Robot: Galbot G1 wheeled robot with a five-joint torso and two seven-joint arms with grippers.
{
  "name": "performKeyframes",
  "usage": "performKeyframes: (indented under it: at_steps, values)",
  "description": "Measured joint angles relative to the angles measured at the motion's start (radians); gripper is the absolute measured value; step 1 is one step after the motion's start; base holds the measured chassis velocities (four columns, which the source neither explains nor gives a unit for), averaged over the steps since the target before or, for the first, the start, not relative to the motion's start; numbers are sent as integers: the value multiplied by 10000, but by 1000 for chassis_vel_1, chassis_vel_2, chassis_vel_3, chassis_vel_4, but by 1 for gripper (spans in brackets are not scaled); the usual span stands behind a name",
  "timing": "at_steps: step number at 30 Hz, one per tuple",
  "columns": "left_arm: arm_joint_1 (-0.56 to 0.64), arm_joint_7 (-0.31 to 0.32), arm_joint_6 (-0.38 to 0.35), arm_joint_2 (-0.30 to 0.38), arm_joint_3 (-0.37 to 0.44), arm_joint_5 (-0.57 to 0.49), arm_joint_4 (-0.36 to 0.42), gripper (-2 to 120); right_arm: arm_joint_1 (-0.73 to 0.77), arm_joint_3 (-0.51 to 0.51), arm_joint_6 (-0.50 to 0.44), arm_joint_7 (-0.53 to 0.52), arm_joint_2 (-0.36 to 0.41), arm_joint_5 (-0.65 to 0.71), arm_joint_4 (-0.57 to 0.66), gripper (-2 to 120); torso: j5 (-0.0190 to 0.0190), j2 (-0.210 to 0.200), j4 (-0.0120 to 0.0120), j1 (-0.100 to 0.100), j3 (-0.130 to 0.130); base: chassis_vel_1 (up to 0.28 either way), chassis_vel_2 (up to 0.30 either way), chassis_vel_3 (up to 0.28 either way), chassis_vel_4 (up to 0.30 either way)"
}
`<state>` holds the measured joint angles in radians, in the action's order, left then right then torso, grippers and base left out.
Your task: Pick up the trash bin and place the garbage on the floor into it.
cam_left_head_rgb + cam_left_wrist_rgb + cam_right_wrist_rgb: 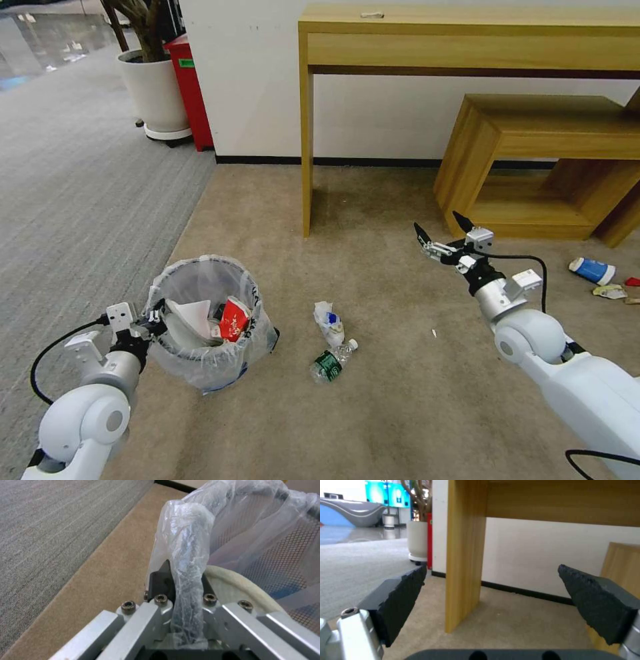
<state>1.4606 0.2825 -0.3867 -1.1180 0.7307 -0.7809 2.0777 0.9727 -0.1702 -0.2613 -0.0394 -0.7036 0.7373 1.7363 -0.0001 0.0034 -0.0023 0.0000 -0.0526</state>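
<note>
The trash bin [248, 287], black mesh with a clear bag liner, is at the left over the beige carpet. My left gripper [157, 317] is shut on its near rim. In the left wrist view the bag-wrapped rim [188, 562] runs between the fingers [159, 580]. A white slipper [193, 313] and a red-white packet [233, 319] lie inside the bin. On the floor to its right are a clear bottle with a green label [331, 362] and a crumpled white-blue item [330, 321]. My right gripper [441, 233] hangs open and empty in the air [491, 575]. A blue-white cup [592, 270] lies at the far right.
A tall wooden table [467, 40] stands against the wall, with its leg [463, 555] straight ahead of the right gripper. A low wooden shelf [553, 133] sits to the right. A white plant pot [157, 93] and a red box [190, 87] stand at the back left. Small wrappers [610, 291] lie by the cup.
</note>
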Motion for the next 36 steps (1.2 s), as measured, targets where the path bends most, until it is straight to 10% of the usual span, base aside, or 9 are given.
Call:
performKeyframes:
  at_steps: [36]
  values:
    - [49,41,28,-192,-16,51,91,2,795,-530,-234,328,-163,-650,-64,97,0,-3,0,0,-1,-4,4,3,-4]
